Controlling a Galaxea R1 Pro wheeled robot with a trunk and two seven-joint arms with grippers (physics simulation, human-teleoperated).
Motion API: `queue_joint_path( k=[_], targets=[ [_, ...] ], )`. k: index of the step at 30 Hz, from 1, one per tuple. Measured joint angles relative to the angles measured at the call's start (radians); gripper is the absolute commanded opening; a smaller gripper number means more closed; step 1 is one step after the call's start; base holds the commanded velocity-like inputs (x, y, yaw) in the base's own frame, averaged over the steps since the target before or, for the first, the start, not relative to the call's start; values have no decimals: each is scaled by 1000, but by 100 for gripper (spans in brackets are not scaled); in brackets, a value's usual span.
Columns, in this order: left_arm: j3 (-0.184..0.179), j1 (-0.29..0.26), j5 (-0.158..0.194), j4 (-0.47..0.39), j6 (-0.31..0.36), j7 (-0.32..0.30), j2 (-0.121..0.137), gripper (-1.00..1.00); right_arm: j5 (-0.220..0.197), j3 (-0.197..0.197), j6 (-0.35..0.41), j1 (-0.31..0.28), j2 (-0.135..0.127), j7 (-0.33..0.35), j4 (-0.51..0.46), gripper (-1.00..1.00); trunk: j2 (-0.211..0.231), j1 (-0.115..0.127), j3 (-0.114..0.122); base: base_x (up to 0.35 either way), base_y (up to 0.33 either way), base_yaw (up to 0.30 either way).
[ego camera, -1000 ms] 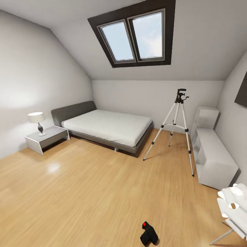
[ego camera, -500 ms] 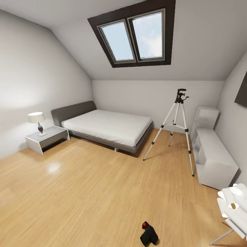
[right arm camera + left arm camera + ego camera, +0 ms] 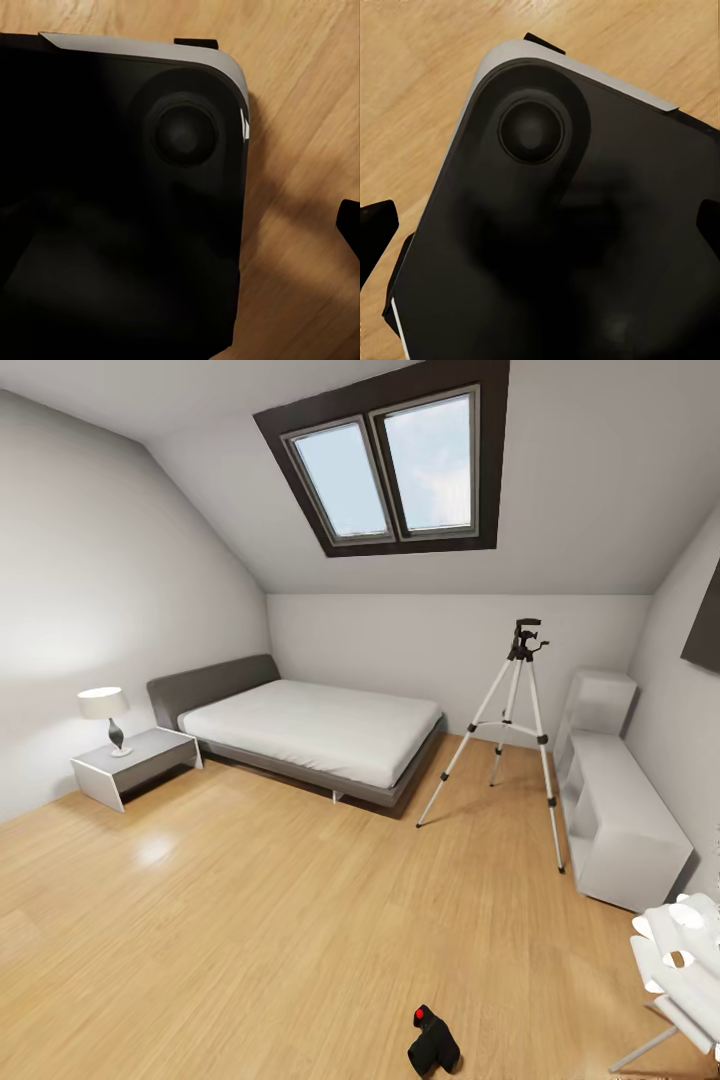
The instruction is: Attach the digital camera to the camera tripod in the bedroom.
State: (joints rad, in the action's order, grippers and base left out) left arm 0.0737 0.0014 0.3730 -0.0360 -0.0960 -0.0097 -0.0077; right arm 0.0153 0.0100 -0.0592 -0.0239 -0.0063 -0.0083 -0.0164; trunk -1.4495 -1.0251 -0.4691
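The digital camera (image 3: 433,1043) lies on the light wood floor (image 3: 250,900) at 6 o'clock in the head view. The camera tripod (image 3: 510,735) stands well apart at 2 o'clock, between the bed (image 3: 320,732) and a white shelf unit (image 3: 615,800). Each wrist view shows dark robot base over floor; whether either gripper is spread or pressed together I cannot tell.

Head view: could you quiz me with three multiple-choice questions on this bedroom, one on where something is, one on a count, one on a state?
1. Where is the camera?
A. on the bed
B. on the floor
C. on the tripod

2. How many panes has the skylight?
A. one
B. two
C. four

3. The tripod is
A. standing, legs spread
B. folded on the floor
C. leaning on the bed

Answers: 1 B, it lies on the wood floor. 2 B, two panes sit side by side. 3 A, its feet rest apart on the floor.
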Motion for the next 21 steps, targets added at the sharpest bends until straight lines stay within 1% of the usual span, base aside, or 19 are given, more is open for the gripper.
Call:
queue_joint_path(
  k=[16,21],
  targets=[
    [0,0,0,0,1,0,0,100,0,0,-5,0,1,0,0,100,0,0,0,0,0,-226],
    [0,0,0,0,0,1,0,100,0,0,-4,0,0,0,0,100,0,0,0,0,0,-113]
  ],
)
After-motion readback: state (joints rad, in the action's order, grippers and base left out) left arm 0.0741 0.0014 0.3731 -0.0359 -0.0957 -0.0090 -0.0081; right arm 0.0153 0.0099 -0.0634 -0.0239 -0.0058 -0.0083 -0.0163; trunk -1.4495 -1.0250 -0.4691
